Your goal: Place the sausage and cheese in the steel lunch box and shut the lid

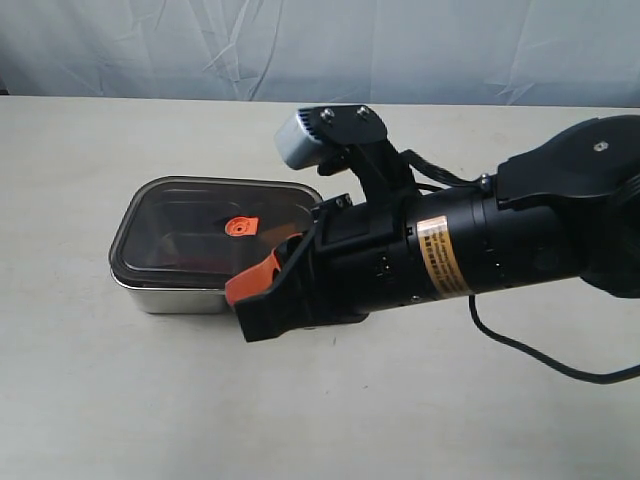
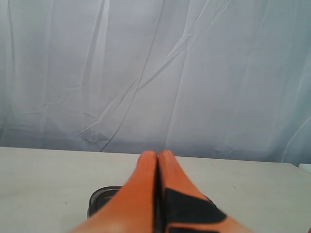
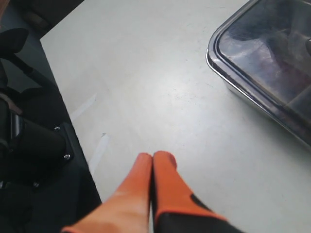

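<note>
The steel lunch box (image 1: 170, 298) stands left of centre on the table, and its dark tinted lid (image 1: 200, 225) with the orange valve (image 1: 240, 227) lies flat on top. The sausage and the cheese are hidden; only vague dark shapes show through the lid (image 3: 272, 53). My right gripper (image 1: 242, 290) reaches across the middle, shut and empty, just off the box's near right corner. In the right wrist view its orange fingers (image 3: 153, 158) press together over bare table beside the box rim (image 3: 233, 80). My left gripper (image 2: 158, 154) is shut on nothing, with a corner of the lid (image 2: 99, 199) below it.
A black cable (image 1: 540, 355) trails over the table under the right arm. The table edge with white tape marks (image 3: 99, 150) borders dark equipment (image 3: 29, 145) in the right wrist view. A pale blue cloth backdrop (image 1: 300, 50) hangs behind the table.
</note>
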Tool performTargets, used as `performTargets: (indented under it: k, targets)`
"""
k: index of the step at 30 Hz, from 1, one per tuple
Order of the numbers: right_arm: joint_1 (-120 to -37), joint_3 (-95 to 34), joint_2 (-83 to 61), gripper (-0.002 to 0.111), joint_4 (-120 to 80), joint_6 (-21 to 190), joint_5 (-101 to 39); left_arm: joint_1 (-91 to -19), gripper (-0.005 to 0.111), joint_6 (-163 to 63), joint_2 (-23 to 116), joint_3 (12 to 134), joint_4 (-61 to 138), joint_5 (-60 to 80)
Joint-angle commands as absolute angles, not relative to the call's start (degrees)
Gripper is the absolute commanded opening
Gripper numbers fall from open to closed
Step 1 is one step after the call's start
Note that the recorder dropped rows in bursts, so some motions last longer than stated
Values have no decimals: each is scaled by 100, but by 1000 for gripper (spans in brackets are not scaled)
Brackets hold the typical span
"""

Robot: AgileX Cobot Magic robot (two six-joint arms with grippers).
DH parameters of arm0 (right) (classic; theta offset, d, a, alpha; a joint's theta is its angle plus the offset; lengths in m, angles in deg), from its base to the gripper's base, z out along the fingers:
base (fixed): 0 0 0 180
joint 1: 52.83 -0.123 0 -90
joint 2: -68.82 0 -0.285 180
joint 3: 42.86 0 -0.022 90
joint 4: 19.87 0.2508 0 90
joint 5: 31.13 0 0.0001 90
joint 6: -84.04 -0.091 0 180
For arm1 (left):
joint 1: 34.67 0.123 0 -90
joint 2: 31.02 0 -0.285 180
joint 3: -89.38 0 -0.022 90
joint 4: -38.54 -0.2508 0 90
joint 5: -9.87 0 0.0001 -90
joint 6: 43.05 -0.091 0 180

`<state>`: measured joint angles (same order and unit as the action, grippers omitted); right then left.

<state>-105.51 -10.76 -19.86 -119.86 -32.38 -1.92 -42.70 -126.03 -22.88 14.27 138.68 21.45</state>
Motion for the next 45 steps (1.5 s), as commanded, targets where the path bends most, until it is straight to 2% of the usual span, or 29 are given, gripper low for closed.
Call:
performTargets:
  k: [1,10,14,19,25,27,33,37,45]
  targets:
    - [-10556,-1041,-1928,-1,-11981,-3209,-213,-4257,0,-12570,-2323,1399,13848,2189]
    - [-10778,-746,-702,-1,-11981,-2942,-613,-4257,0,-12570,-2323,1399,13848,2167]
    - [-10778,-393,354,-1,-11333,-3588,-1703,-4257,0,-12570,-2323,1399,13848,2167]
    - [-10778,-137,1518,-1,-9171,-3713,-3191,-4257,0,-12570,-2323,1399,13848,2167]
    - [-10778,-137,2377,-1,-9016,-3669,-4251,-4257,0,-12570,-2323,1399,13848,2167]
    - [-10764,-137,2588,-1,-8713,-3144,-4807,-4257,0,-12570,-2323,1399,13848,2167]
    - [-10594,-34,3430,-1,-5691,805,-6413,-4257,0,-12570,-2323,1399,13848,2167]
    - [-10584,403,4085,-1,-4998,2587,-6208,-4257,0,-12570,-2323,1399,13848,2167]
    - [-10532,2154,5312,-1,-4270,4545,-4428,-4257,0,-12570,-2323,1399,13848,2167]
